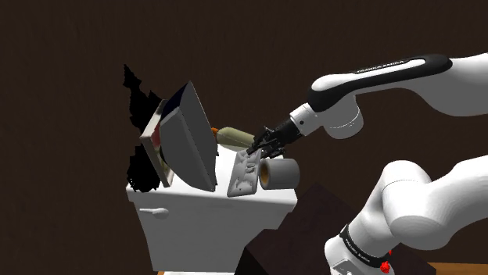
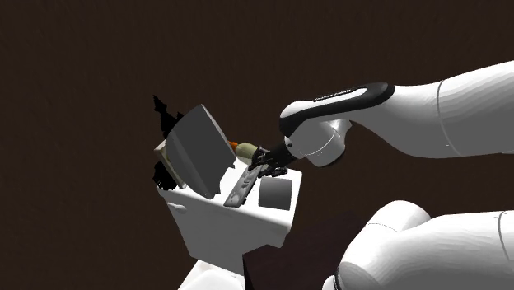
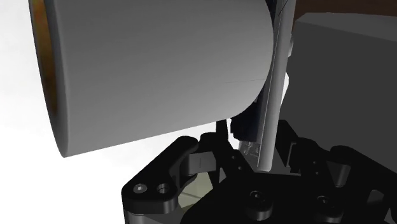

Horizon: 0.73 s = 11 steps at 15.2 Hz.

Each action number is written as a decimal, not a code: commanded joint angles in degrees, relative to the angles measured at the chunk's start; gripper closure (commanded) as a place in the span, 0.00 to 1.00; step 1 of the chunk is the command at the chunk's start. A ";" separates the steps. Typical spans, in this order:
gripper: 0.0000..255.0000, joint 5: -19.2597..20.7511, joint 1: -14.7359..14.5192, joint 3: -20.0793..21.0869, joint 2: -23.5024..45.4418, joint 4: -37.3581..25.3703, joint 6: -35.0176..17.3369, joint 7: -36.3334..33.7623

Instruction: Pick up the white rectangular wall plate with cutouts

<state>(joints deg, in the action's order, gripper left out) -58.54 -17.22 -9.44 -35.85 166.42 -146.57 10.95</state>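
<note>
The white rectangular wall plate with cutouts (image 1: 243, 173) stands steeply tilted on the white cistern-like block (image 1: 205, 223), between a leaning flat box and a grey roll. My gripper (image 1: 255, 148) is at the plate's upper edge, shut on it. From the second exterior view the plate (image 2: 237, 191) hangs slanting down from the gripper (image 2: 263, 165). In the wrist view the plate (image 3: 272, 108) is edge-on, a thin grey strip running up from between the fingers of the gripper (image 3: 262, 151).
A grey roll with a brown core (image 1: 278, 173) lies right beside the plate, and it looms close in the wrist view (image 3: 159, 70). A large flat box (image 1: 184, 139) leans on the plate's other side. An olive bottle with an orange cap (image 1: 231, 137) lies behind.
</note>
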 commanded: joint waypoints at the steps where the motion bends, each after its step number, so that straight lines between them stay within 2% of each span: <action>1: 1.00 0.03 0.01 0.00 0.02 0.05 0.01 0.00; 3: 1.00 -0.17 -0.13 0.13 -0.07 0.21 -0.16 0.00; 11: 1.00 6.89 3.88 2.65 -5.19 -1.79 5.61 -8.53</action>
<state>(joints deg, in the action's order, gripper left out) -52.73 -13.96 -7.24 -40.07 164.95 -141.96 3.86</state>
